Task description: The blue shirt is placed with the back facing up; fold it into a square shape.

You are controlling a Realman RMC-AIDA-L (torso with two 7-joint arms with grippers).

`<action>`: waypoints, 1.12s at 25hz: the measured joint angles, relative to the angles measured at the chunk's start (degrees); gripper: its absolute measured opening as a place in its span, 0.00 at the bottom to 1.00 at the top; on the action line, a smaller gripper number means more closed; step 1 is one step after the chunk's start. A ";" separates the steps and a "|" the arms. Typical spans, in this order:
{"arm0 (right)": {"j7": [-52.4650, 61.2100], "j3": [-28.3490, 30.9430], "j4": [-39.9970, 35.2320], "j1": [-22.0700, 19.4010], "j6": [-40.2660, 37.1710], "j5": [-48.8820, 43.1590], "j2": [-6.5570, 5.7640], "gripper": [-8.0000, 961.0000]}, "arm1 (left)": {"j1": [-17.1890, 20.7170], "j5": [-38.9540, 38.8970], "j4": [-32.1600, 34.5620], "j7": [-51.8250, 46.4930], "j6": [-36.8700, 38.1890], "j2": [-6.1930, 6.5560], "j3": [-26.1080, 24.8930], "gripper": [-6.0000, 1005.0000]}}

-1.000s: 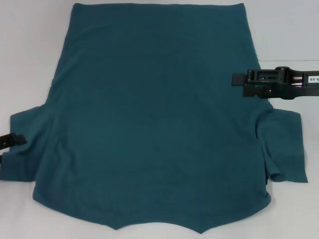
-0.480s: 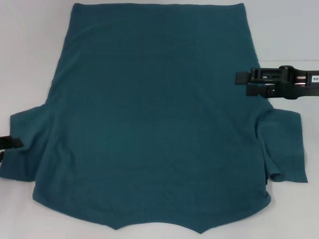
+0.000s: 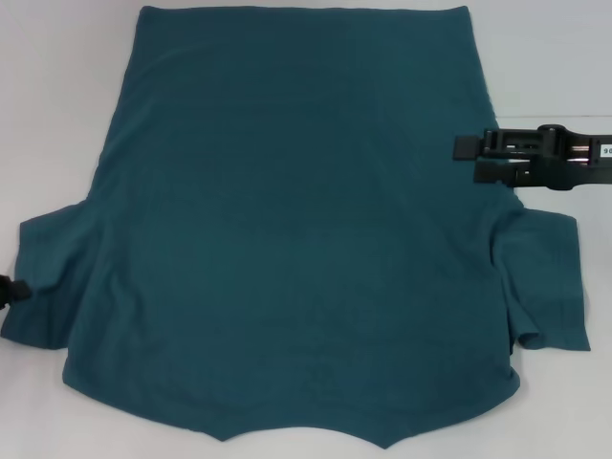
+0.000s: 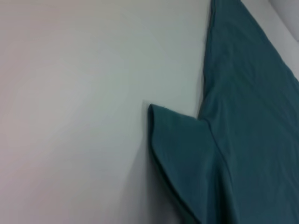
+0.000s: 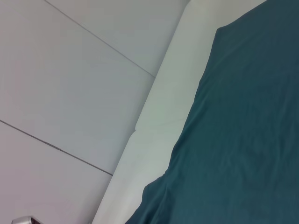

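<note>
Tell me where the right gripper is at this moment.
In the head view, the right gripper reaches in from the right side over the right edge of the large teal-blue cotton shirt, just above its right sleeve.

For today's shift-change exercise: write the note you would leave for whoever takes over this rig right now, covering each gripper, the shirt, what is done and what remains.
Left gripper: barely in view at the table's left edge, beside the shirt's left sleeve, holding nothing visible.
Right gripper: over the shirt's right edge, above the right sleeve; no cloth seen gripped.
Blue shirt: spread flat on the white table, plain side up, both sleeves out.
Done: no fold yet.
Left: fold sleeves and sides in, then fold into a square.
</note>
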 joint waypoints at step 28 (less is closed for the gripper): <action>0.24 0.00 0.00 -0.17 0.03 -0.04 -0.60 0.92 | -3.71 13.41 14.09 0.92 -2.92 0.35 13.28 0.01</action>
